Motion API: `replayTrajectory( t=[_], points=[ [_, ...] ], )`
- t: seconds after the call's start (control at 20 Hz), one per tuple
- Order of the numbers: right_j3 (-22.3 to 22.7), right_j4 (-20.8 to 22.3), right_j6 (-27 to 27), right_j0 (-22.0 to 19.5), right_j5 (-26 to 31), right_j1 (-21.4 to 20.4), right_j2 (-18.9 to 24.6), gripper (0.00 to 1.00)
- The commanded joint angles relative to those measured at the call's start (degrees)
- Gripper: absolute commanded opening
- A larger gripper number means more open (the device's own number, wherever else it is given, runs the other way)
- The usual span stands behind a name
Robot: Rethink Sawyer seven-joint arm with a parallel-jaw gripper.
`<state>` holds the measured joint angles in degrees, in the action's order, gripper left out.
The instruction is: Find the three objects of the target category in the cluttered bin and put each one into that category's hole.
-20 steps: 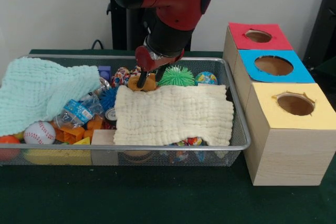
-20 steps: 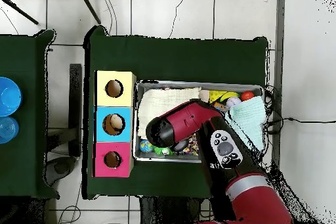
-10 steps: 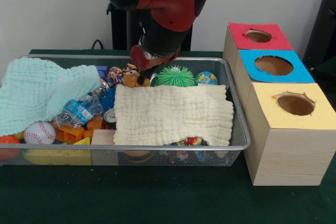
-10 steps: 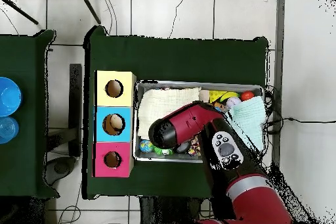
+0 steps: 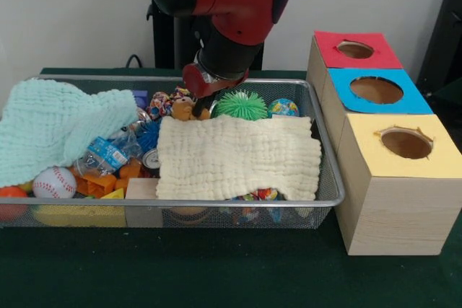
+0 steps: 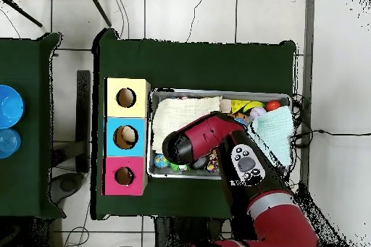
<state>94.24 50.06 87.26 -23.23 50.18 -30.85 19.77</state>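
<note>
My gripper (image 5: pixel 193 108) hangs low over the back middle of the wire bin (image 5: pixel 216 204), and it looks shut on a small brown plush toy (image 5: pixel 183 110) that sits level with the clutter. A green spiky ball (image 5: pixel 242 104) lies just right of it, and a patterned ball (image 5: pixel 283 108) lies further right. A cream cloth (image 5: pixel 238 156) covers the bin's front right and a mint cloth (image 5: pixel 58 124) covers its left. In the overhead view the arm (image 6: pixel 203 139) hides the gripper. The red (image 5: pixel 355 50), blue (image 5: pixel 377 90) and yellow (image 5: pixel 406 143) holes top the boxes to the right.
A baseball (image 5: pixel 54 182), orange blocks (image 5: pixel 101 182), a yellow block (image 5: pixel 79 214) and a crinkled packet (image 5: pixel 108 153) fill the bin's left front. The overhead view has the boxes (image 6: pixel 125 136) left of the bin (image 6: pixel 153 96), and blue containers (image 6: pixel 7 106) on a separate table.
The gripper went from straddling the toy to shifting left with it, then edged back right. The brown toy moved along with it. Height stayed about the same.
</note>
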Motion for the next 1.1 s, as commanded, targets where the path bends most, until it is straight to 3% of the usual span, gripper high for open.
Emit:
replayTrajectory(
  t=[0.05,0.3,0.55,0.7,0.9,1.1],
  points=[
    [-0.16,1.01,-6.75,-1.69,2.48,0.43,-0.71,0.0],
    [7.17,-5.01,-12.55,-5.89,4.0,-8.63,3.38,0.0],
    [9.93,-9.47,-15.61,-7.51,8.17,-15.31,5.71,0.0],
    [11.6,-12.99,-15.43,-9.14,8.39,-17.43,7.98,0.0],
    [15.52,-20.86,-16.11,-15.03,5.97,-18.55,14.72,0.0],
    [19.39,-28.74,-13.01,-21.08,-1.4,-17.41,23.13,0.0]
  ],
)
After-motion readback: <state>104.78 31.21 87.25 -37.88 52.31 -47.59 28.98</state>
